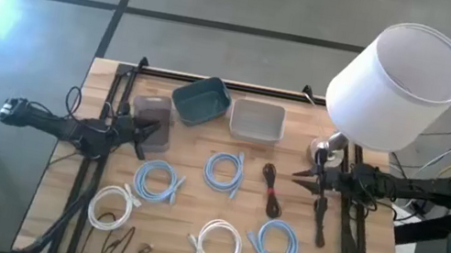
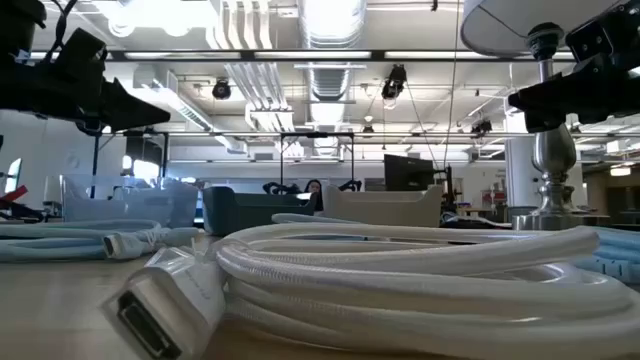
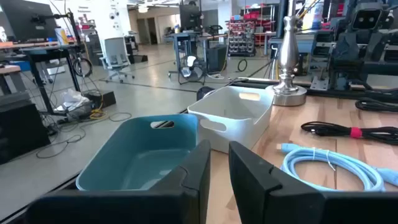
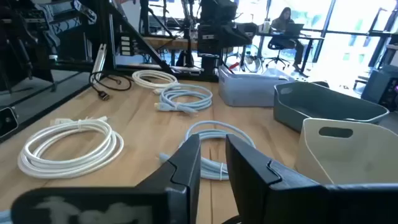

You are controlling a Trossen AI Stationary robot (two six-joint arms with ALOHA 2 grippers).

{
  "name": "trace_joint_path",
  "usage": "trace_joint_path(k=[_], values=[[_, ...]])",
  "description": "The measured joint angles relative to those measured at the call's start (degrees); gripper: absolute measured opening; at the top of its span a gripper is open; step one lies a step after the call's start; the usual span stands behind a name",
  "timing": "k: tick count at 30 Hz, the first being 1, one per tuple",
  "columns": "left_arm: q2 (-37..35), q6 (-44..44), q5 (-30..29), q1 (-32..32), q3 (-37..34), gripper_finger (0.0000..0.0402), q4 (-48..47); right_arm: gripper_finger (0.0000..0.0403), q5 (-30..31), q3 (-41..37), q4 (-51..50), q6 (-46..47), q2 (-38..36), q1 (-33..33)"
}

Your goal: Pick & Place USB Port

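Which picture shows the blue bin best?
The left wrist view: the teal bin fills the foreground and you see inside it; it looks empty. The high view shows it whole but small, tilted beside the white bin. The right wrist view catches its rim. The low view shows only a dark sliver.
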Motion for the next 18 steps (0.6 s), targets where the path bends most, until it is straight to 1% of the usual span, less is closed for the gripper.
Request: trace_joint_path(k=[11,18], values=[[0.0,0.0,0.0,0.0,0.0,0.0062,0.0,0.0089,0.0,0.0,0.0,0.0,0.0,0.0],[0.0,0.0,0.0,0.0,0.0,0.0062,0.0,0.008,0.0,0.0,0.0,0.0,0.0,0.0]])
